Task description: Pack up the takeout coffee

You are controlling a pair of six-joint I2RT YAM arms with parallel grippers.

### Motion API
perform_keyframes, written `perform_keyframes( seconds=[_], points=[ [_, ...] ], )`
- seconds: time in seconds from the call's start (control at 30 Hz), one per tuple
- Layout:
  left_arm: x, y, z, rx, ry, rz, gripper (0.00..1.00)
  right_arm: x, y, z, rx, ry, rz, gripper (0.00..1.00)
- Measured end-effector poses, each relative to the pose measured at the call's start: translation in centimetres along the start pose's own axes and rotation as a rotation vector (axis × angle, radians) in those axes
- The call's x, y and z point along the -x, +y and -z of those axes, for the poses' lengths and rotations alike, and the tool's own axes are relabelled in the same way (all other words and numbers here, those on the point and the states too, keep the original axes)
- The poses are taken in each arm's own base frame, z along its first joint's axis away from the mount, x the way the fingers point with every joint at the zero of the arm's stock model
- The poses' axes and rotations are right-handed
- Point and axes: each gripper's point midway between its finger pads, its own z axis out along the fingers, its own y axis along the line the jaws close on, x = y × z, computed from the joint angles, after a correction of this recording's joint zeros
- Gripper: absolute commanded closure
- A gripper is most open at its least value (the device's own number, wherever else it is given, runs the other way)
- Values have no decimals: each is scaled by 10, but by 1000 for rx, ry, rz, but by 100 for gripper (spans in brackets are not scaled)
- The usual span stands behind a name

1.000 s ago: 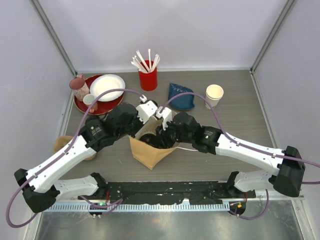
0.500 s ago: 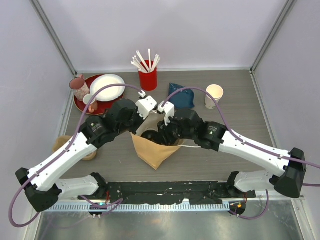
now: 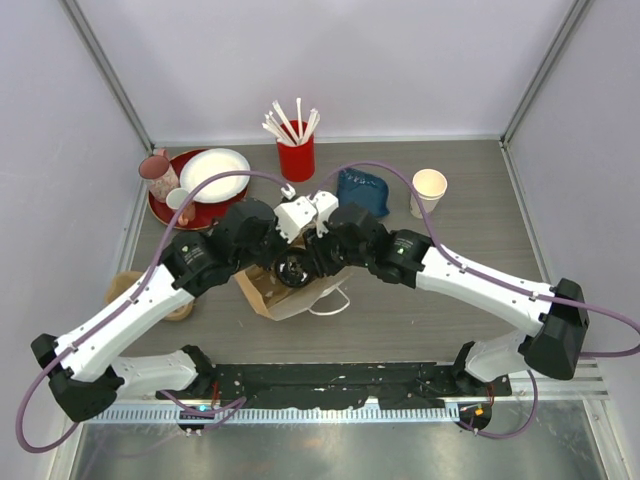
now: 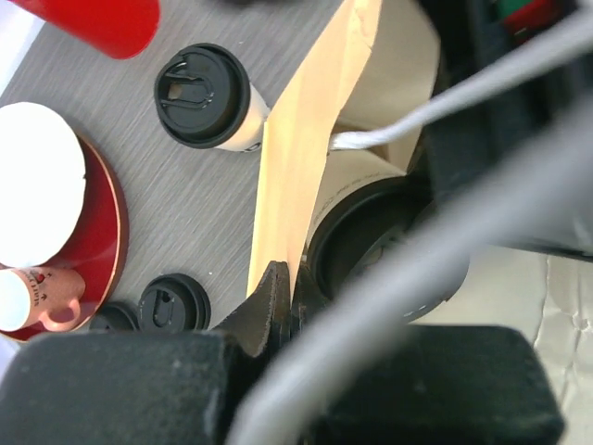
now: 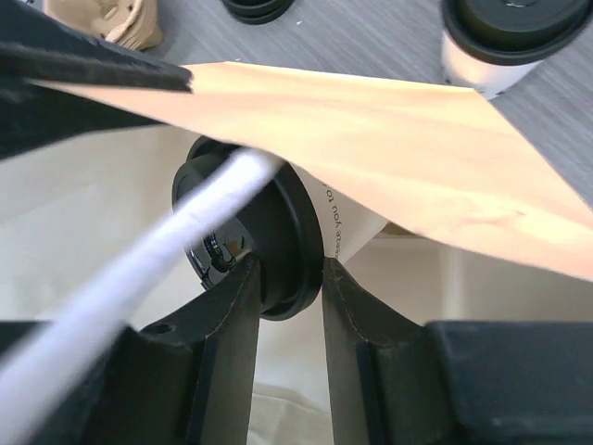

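Observation:
A brown paper bag (image 3: 272, 293) lies tipped on the table between the two arms, its mouth open. My left gripper (image 4: 287, 278) is shut on the bag's upper edge (image 4: 298, 176) and holds it up. My right gripper (image 5: 285, 278) is shut on a takeout coffee (image 5: 283, 243), a cream cup with a black lid, gripped at the lid inside the bag's mouth (image 3: 296, 268). A second lidded takeout coffee (image 4: 206, 97) rests on the table just outside the bag, also seen in the right wrist view (image 5: 511, 32). The arms hide it in the top view.
A red straw holder (image 3: 296, 157), a blue pouch (image 3: 362, 190) and a lidless paper cup (image 3: 429, 188) stand at the back. A red tray (image 3: 170, 210) with a white plate and pink mug (image 3: 157, 172) is at back left. Loose black lids (image 4: 174, 301) lie near the tray.
The bag has tipped from standing near the front edge to lying flatter and further left. The left gripper has hardly moved; the right one has carried the cup slightly up and away from the bases.

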Motion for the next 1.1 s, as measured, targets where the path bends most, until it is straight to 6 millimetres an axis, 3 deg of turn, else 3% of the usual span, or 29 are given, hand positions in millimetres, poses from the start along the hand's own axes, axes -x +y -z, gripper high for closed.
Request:
perform_keyframes(
  seconds=[0.4, 0.6, 0.8, 0.93, 1.1],
  points=[
    [5, -3, 7, -26, -23, -9, 100, -1, 44, 9, 272, 94, -31, 99],
    [2, -6, 5, -44, -8, 73, 100, -3, 60, -7, 359, 153, -62, 99],
    [1, -2, -8, -103, 24, 254, 100, -9, 55, -19, 348, 232, -101, 99],
    [10, -7, -14, -182, 30, 340, 100, -14, 47, -11, 310, 269, -129, 99],
    [16, -29, -13, -308, 43, 392, 100, -20, 44, 8, 268, 316, -173, 99]
  ],
)
